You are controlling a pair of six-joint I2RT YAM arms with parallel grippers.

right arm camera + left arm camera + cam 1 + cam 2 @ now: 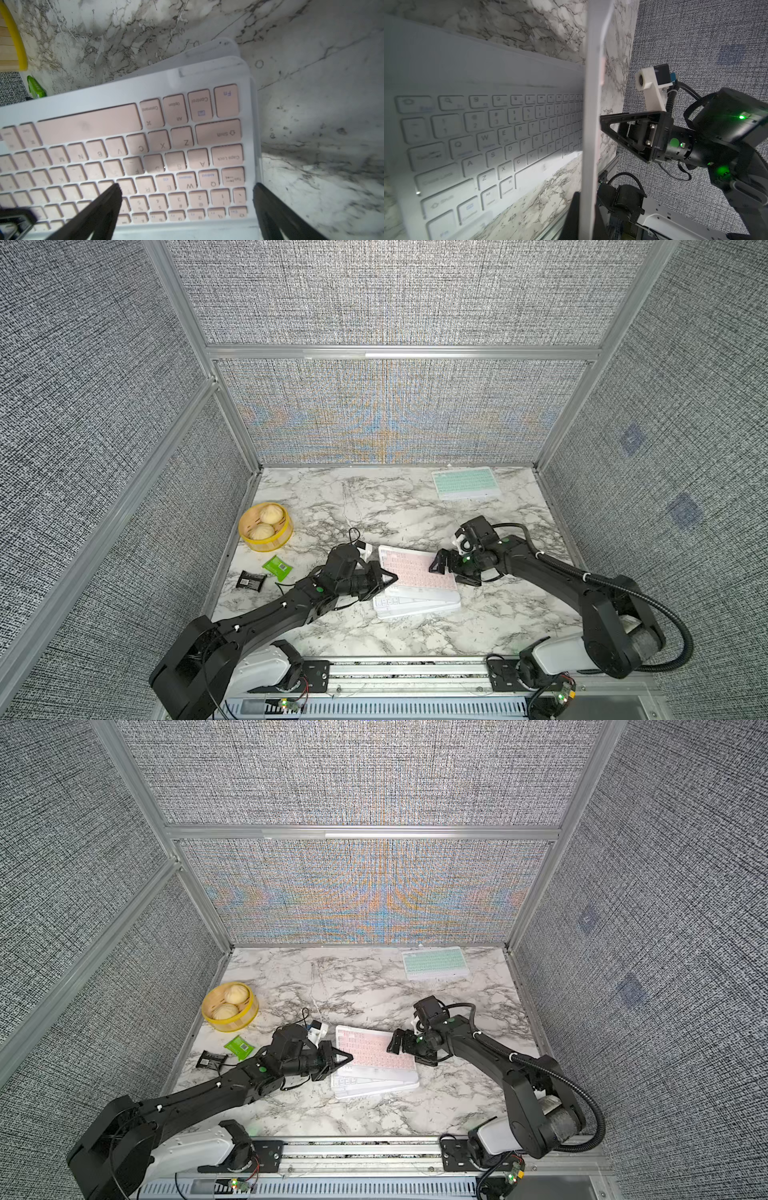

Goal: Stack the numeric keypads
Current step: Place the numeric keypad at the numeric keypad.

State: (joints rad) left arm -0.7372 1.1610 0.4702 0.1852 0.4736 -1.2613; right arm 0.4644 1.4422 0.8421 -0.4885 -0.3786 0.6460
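Note:
A pink-keyed keypad lies skewed on top of a small stack of white-framed numeric keypads near the table's front centre. My left gripper is shut on the pink keypad's left edge, which appears edge-on in the left wrist view. Under it lies a white-keyed keypad. Above the pink keypad's right end, my right gripper is open and holds nothing. A mint green keypad lies alone at the back right.
A yellow steamer basket with two buns stands at the left. A green packet and a black packet lie in front of it. Grey fabric walls enclose the marble table, and a metal rail runs along the front.

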